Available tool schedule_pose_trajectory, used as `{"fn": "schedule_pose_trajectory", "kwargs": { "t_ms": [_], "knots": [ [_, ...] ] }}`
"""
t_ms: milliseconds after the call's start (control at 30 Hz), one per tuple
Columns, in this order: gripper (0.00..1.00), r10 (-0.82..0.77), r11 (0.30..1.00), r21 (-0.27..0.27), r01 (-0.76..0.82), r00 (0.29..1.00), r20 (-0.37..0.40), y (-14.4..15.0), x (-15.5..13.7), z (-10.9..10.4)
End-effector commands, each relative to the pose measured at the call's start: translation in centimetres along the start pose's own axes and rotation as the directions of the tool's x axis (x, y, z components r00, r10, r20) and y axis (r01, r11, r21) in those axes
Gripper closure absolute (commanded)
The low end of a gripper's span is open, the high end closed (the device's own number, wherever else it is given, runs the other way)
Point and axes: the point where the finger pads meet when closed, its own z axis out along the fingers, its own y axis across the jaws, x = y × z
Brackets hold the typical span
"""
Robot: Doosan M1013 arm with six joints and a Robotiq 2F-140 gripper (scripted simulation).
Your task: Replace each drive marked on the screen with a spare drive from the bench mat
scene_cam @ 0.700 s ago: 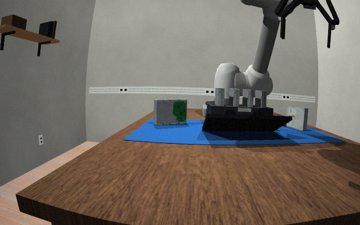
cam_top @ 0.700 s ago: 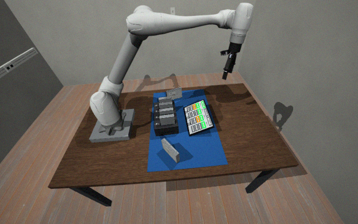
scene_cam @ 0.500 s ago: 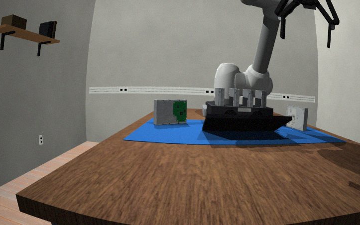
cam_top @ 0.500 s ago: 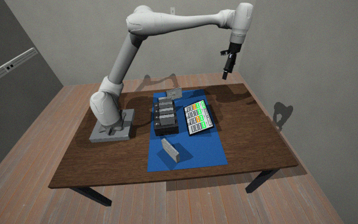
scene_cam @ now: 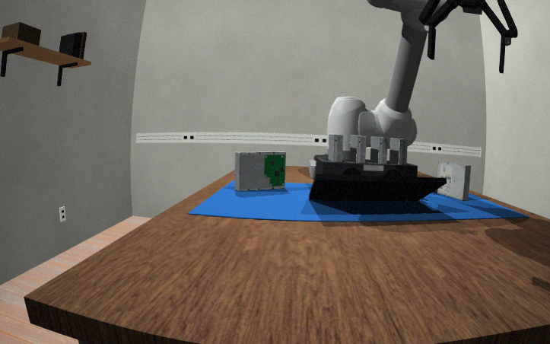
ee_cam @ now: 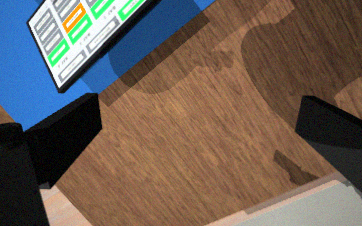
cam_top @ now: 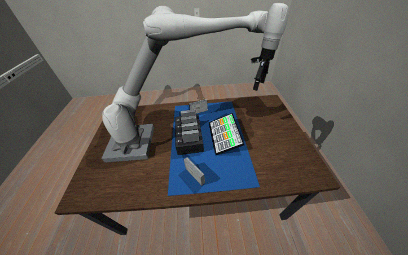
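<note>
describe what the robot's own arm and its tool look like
The arm is a pale grey-white, smooth, rounded jointed arm with thin seam lines on its housings and no loose cables that I can see. It stands on a flat grey rectangular base plate. The tool is a matte black two-finger gripper with angular linkages and straight, blocky fingertips.

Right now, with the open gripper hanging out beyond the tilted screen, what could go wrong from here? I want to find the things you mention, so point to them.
The tilted black-framed screen [cam_top: 226,133] [scene_cam: 373,189] [ee_cam: 88,37] stands close beside the black drive dock [cam_top: 189,147] [scene_cam: 367,169]; a low approach might clip it. The four grey drives stand close together in the dock, so the wide-open black gripper [cam_top: 256,74] [scene_cam: 466,64] [ee_cam: 198,112] could nudge a neighbour.
</note>
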Motion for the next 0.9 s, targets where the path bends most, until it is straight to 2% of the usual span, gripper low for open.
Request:
{"fn": "schedule_pose_trajectory", "kwargs": {
  "t_ms": [0, 133, 333, 400, 433, 467, 600, 700, 767, 867],
  "knots": [
    [0.00, 0.033, 0.999, -0.008, -0.033, 0.999, 0.001, -1.5, 0.7, -0.6],
    [0.00, 0.160, 0.987, -0.031, -0.160, 0.987, -0.004, -7.4, 3.9, -1.8],
    [0.00, 0.306, 0.950, -0.057, -0.306, 0.952, -0.016, -13.8, 8.2, -2.1],
    [0.00, 0.306, 0.950, -0.057, -0.306, 0.952, -0.016, -13.8, 8.2, -2.1],
    [0.00, 0.359, 0.931, -0.066, -0.360, 0.933, -0.022, -16.8, 10.3, -2.0],
    [0.00, 0.412, 0.908, -0.074, -0.413, 0.911, -0.029, -17.7, 11.2, -1.7],
    [0.00, 0.464, 0.881, -0.082, -0.466, 0.885, -0.036, -21.5, 14.4, -1.1],
    [0.00, 0.560, 0.821, -0.096, -0.562, 0.827, -0.053, -24.3, 17.1, 0.0],
    [0.00, 0.560, 0.821, -0.096, -0.562, 0.827, -0.053, -26.2, 18.8, 0.5],
    [0.00, 0.638, 0.760, -0.105, -0.642, 0.767, -0.070, -28.8, 21.7, 2.0]
  ]
}}
